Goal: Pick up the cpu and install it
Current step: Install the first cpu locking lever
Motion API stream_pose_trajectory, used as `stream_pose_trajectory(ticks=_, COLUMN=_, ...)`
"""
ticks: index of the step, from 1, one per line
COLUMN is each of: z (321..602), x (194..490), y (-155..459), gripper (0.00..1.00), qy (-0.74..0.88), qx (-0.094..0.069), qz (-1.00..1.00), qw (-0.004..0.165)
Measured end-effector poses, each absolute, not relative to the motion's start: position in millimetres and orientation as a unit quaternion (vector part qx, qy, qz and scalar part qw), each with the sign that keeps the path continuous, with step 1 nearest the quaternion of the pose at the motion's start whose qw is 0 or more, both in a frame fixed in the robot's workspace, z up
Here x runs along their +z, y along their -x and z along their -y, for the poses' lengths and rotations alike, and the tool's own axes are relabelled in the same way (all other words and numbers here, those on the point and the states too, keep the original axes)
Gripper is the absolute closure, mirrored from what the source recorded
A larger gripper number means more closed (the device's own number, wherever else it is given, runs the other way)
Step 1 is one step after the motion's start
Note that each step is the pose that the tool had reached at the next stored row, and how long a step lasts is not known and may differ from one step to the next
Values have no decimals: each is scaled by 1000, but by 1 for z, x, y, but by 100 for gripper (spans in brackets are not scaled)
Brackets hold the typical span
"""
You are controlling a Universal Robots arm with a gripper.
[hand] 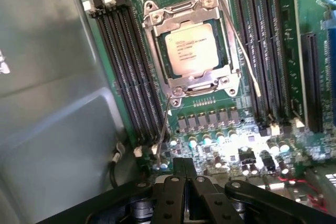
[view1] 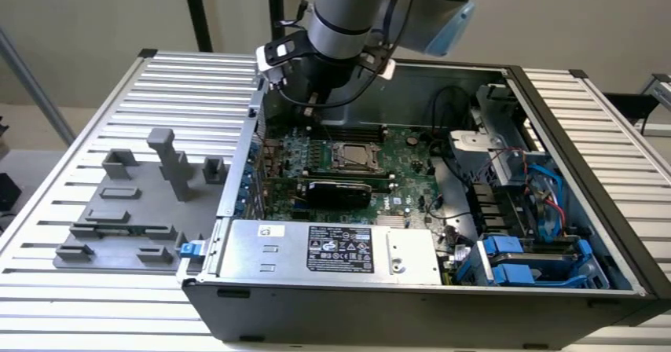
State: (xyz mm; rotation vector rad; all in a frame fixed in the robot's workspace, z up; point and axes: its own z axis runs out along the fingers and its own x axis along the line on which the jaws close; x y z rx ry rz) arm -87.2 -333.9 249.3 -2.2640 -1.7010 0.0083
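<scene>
**While the small, flat, square cpu (hand: 191, 51) with its silvery-white metal top lies in the silver metal socket frame (hand: 202, 81), the black jaws hang clenched and empty**

Where the green motherboard (hand: 236, 106) lies in the open dark-grey metal computer case (view1: 419, 313), the cpu sits flat inside the socket frame, printed face up, with long black memory slots (hand: 126, 66) on either side. The jaws are pressed together with nothing between them, apart from the cpu and near the frame. Grey plastic fixture blocks (view1: 168, 159) stand on the ribbed aluminium bench (view1: 188, 77), to the exterior view's left of the case.
</scene>
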Motion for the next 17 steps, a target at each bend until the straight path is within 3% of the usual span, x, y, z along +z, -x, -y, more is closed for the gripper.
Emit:
stream_pose_trajectory(ticks=6, z=334, x=250, y=91, gripper=89, qy=796, qx=-13, qz=580, qw=174)
stream_pose_trajectory(ticks=17, z=334, x=250, y=91, gripper=89, qy=831, qx=-29, qz=526, qw=177)
